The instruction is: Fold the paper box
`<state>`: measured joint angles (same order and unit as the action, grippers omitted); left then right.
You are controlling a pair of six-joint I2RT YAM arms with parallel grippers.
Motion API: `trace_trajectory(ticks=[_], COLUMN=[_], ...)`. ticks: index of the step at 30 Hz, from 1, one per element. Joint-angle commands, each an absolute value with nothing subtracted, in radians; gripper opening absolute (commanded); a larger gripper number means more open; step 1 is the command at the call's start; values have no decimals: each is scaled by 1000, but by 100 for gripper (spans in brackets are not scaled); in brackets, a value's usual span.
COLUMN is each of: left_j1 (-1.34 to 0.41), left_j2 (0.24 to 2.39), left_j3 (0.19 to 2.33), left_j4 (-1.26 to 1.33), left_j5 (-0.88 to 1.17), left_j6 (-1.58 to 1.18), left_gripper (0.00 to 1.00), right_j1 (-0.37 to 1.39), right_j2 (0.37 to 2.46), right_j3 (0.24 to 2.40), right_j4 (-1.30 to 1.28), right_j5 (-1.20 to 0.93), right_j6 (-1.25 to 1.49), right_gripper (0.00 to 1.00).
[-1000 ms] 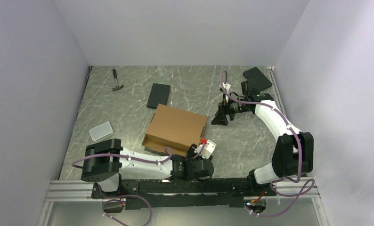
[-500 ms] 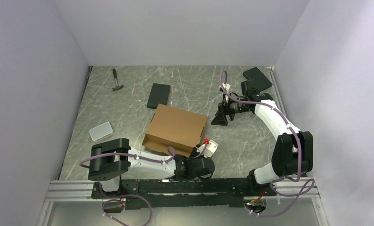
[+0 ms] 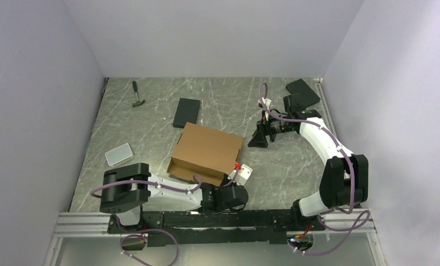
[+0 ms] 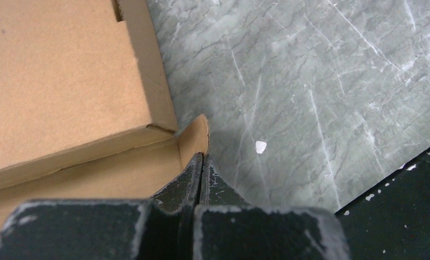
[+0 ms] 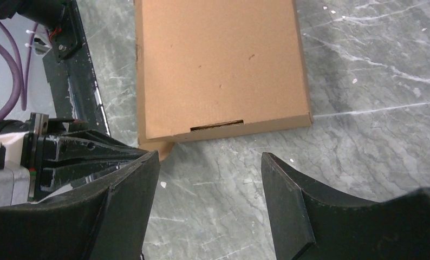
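Near the middle of the desk point(image 3: 151, 119) the paper box point(image 3: 206, 147) lies flat, lid down, with a small corner tab point(image 4: 195, 135) sticking out at its near right corner; the left tool point(image 4: 202, 160) has its fingers pressed together on nothing visible, tips at the tab's base; the right tool point(image 5: 210, 160) hangs spread apart off the box's right side; tucking the tab probably calls for a low, steady push along its crease, with the other arm bracing the lid against sliding.
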<state>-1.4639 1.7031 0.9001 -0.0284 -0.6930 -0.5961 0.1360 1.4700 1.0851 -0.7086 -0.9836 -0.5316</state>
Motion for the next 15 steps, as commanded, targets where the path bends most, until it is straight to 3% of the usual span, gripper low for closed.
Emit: trace_trajectory(ticks=[1, 15], left_j1=[-1458, -1427], left_j2=[1636, 1515], left_j3=[821, 680], left_j4=[-10, 140], left_j5=[-689, -641], left_j6=[-642, -680], left_gripper=[0, 0], right_j1=[137, 192], right_j2=[1452, 1516], right_j3=[1074, 970], right_j4=[-675, -363], right_j5=[-1054, -929], right_j6=[-525, -180], right_gripper=[73, 82])
